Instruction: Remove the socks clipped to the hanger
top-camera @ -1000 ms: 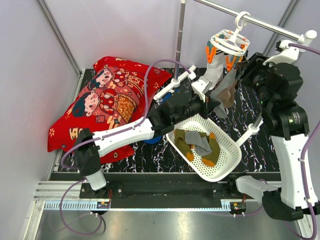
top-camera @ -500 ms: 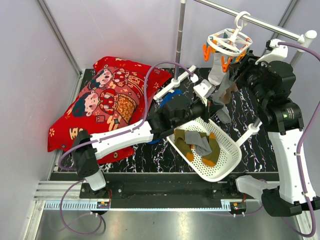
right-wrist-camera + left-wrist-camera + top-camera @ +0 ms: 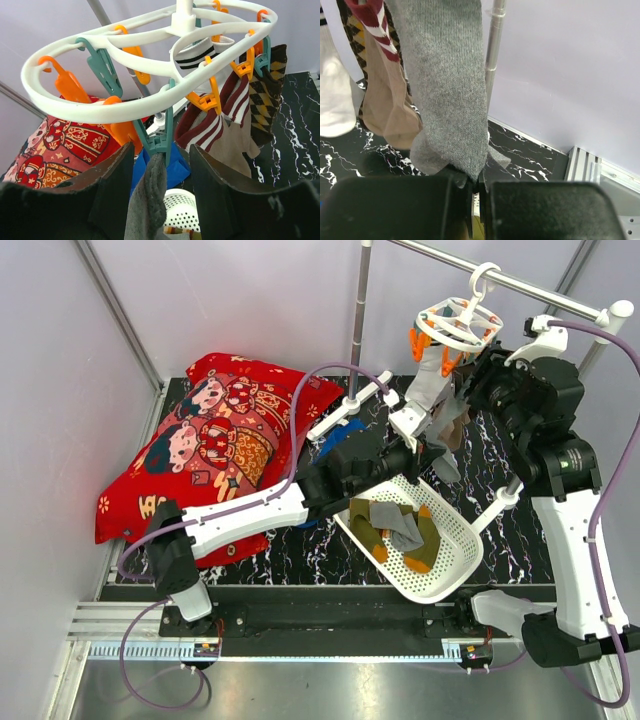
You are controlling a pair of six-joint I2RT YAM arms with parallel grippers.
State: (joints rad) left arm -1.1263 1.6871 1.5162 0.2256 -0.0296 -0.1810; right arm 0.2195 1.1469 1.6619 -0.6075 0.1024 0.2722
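The left gripper (image 3: pixel 476 187) is pinching the bottom of the grey sock (image 3: pixel 450 85), its jaws closed on the fabric. The right gripper (image 3: pixel 161 152) is standing open, its fingers (image 3: pixel 107 195) straddling the teal peg (image 3: pixel 159 140) that is clamping that sock's top to the hanger (image 3: pixel 458 324), which is hanging from the rail (image 3: pixel 540 288) over the far right corner. A striped brown sock (image 3: pixel 212 125), a checked sock (image 3: pixel 267 95) and a white banded sock (image 3: pixel 197 52) are dangling alongside. The white basket (image 3: pixel 455 565), sitting toward the near right, is holding olive-and-orange socks (image 3: pixel 425 545) and a second grey sock (image 3: pixel 400 525). A red pillow (image 3: pixel 215 445) is lying at the far left corner, and a blue cloth (image 3: pixel 338 432) is showing partly behind the left arm.
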